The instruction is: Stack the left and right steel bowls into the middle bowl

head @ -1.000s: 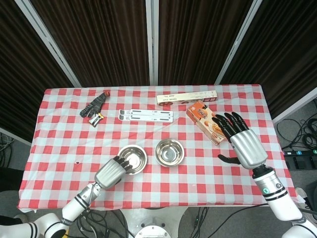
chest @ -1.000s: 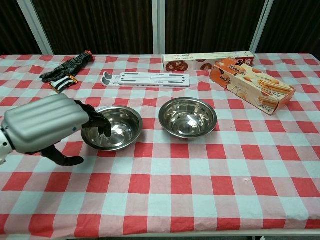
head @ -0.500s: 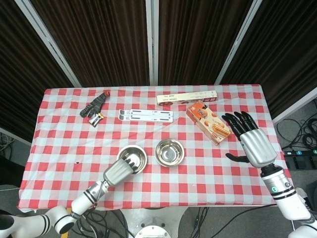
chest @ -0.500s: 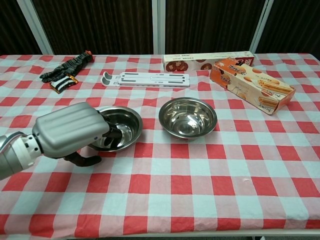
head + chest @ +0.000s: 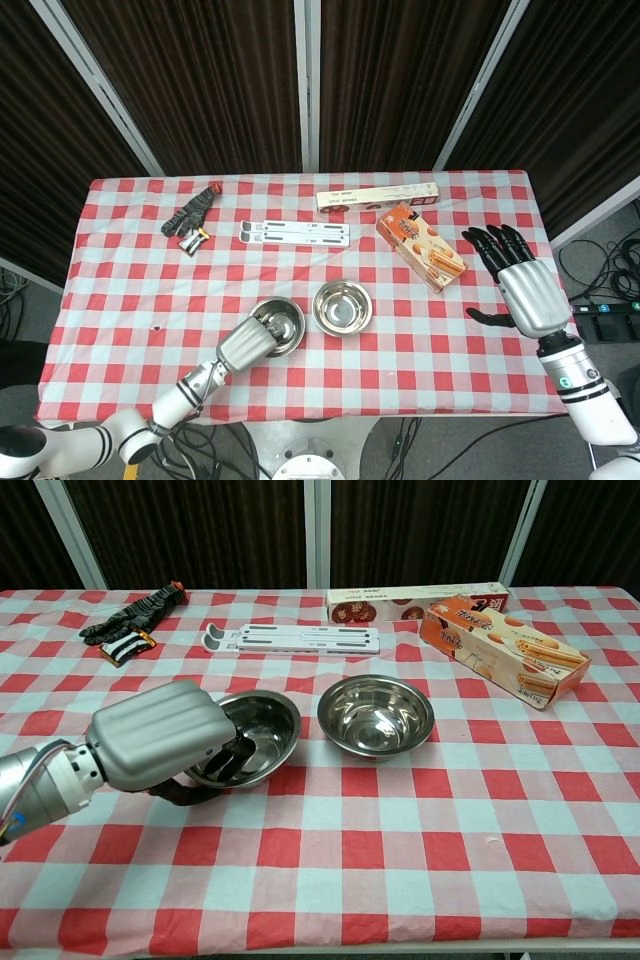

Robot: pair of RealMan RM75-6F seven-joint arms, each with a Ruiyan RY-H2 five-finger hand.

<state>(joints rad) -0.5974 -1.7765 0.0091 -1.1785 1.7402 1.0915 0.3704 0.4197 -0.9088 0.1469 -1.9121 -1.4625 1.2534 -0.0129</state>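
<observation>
A steel bowl (image 5: 258, 738) is being gripped at its near rim by the left hand (image 5: 160, 735), fingers curled inside it, and is being held tilted just left of the middle bowl (image 5: 375, 716) on the red-checked tablecloth (image 5: 420, 850). The right hand (image 5: 522, 285) is being held open, fingers spread, near the table's right edge. Print on the orange snack box (image 5: 503, 650) and the long carton (image 5: 415, 599) is too small to be read.

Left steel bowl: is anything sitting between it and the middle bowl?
Nothing visible. The left hand holds the round left steel bowl by its near rim, and only bare checked tablecloth separates it from the round middle steel bowl.
</observation>
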